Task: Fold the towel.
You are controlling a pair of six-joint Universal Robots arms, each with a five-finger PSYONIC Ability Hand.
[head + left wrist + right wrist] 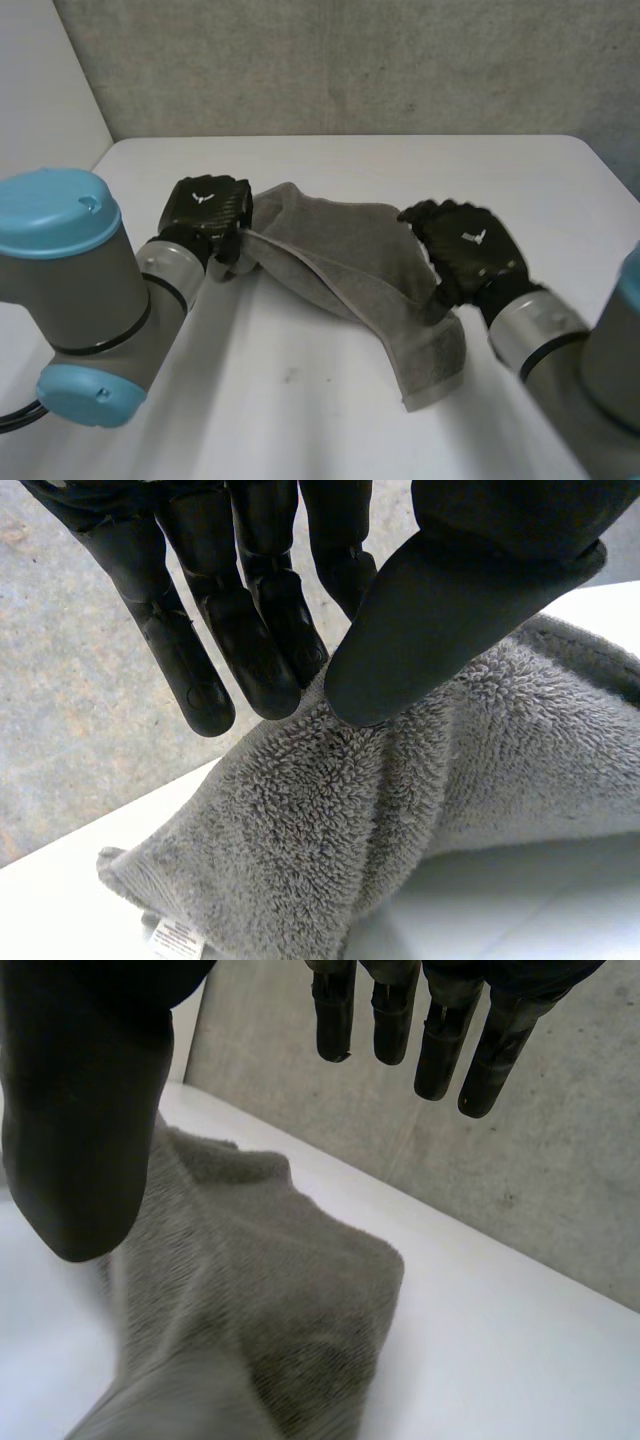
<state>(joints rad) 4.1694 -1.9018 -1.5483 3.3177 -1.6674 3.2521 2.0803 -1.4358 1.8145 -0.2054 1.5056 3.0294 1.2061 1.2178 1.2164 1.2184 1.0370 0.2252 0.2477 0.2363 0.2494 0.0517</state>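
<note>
The left hand pinches the towel; the right hand is spread open over it.

towel: grey cloth, fluffy and loopy
table: white, smooth
left hand: black, hard, woven-look shine
right hand: black, hard, dull
wall: grey, rough, speckled
arm cap: blue, smooth plastic

**Right hand spread over rumpled towel**

The right hand holds its fingers straight, well apart from the thumb. By the thumb, a grey towel lies bunched on the white table. A concrete wall stands beyond the fingertips.
</note>
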